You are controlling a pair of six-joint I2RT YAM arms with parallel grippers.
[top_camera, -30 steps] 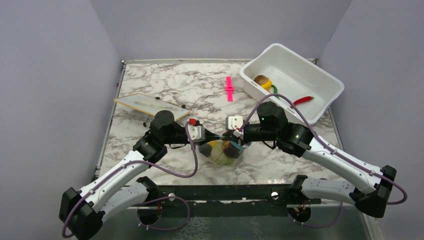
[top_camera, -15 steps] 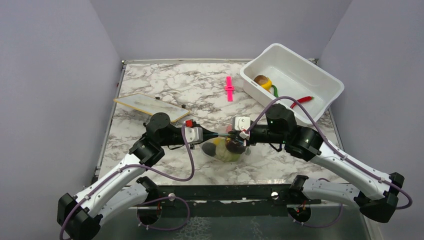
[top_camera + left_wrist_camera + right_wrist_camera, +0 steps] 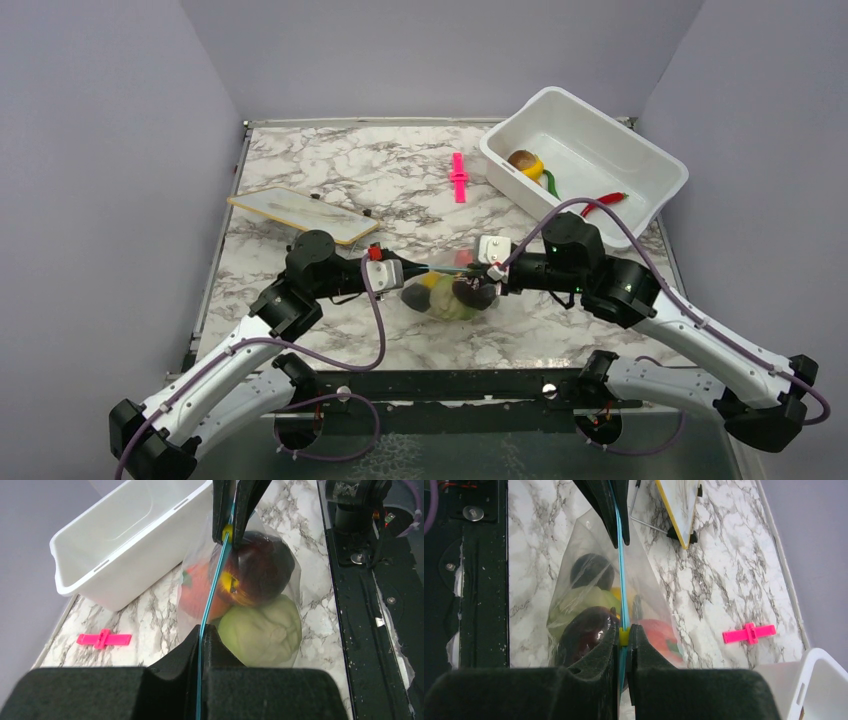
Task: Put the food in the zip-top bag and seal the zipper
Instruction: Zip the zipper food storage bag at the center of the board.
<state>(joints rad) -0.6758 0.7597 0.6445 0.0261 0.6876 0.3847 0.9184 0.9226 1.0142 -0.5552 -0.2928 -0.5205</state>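
The zip-top bag (image 3: 450,300) hangs low over the table between my two grippers, with its blue zipper (image 3: 440,268) stretched taut. Through the clear plastic the food shows: a green ball (image 3: 262,632), a dark brown piece (image 3: 262,565) and an orange-red piece (image 3: 197,592). My left gripper (image 3: 202,630) is shut on the zipper's left end. My right gripper (image 3: 623,630) is shut on the zipper at its small yellow slider (image 3: 623,636). In the right wrist view the zipper (image 3: 620,555) runs straight up to the left fingers (image 3: 606,500).
A white tub (image 3: 650,175) at the back right holds a brown-yellow piece (image 3: 525,162) and a red chili (image 3: 605,200). A pink clip (image 3: 458,177) lies behind the bag. A pale board (image 3: 300,213) rests at the left. The black frame edge (image 3: 450,385) runs in front.
The grippers have drawn apart along the zipper: the right one slid right, the left one eased left. The strip between them is longer, and both stay shut.
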